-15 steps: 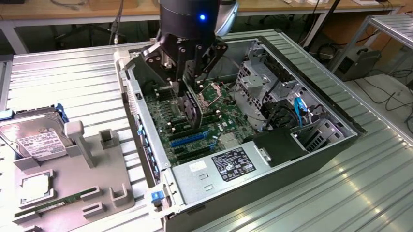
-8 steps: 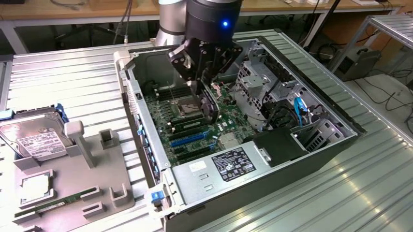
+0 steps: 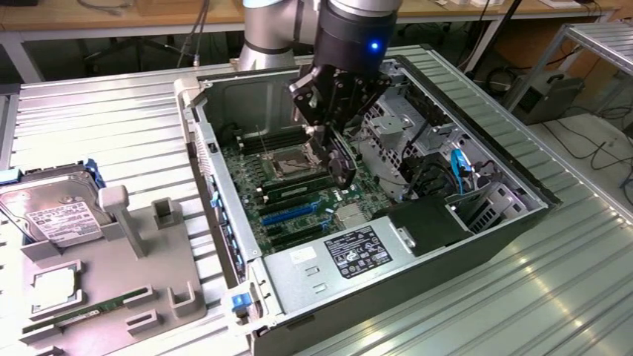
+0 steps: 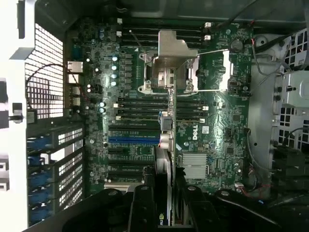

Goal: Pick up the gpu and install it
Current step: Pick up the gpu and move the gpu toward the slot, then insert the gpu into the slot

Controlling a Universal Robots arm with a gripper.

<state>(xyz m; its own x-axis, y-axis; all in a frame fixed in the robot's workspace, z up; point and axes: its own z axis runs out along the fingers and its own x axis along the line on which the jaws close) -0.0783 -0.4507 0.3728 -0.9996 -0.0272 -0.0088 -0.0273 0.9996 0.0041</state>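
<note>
mk: Nearest thing, on the exterior view's left, is the grey parts tray [image 3: 129, 297] with the hard drive [image 3: 55, 215] and a memory stick [image 3: 74, 317] sitting in it. So where's the gpu?

jo: not on the tray. Go right to the open pc case [image 3: 213, 185] and it's in there, hanging over the motherboard [image 3: 296, 200]. The gripper [image 3: 331, 141] is clamped on the gpu [image 3: 343, 167], with the fingers [image 4: 145, 208] pinching its flat faces

mk: so pickup's done, install isn't?

jo: that's my read. The card is up off the board and not in any slot, and the blue slot [image 4: 133, 140] is bare

mk: which way is it pointing?

jo: the long axis runs roughly level over the board, front to back in the exterior view, with the card standing on edge. The silver bracket [image 4: 169, 48] looks like the back end. In the exterior view it sits just right of the cpu socket [image 3: 293, 159], with the drive bays [image 3: 396, 119] further right
</note>
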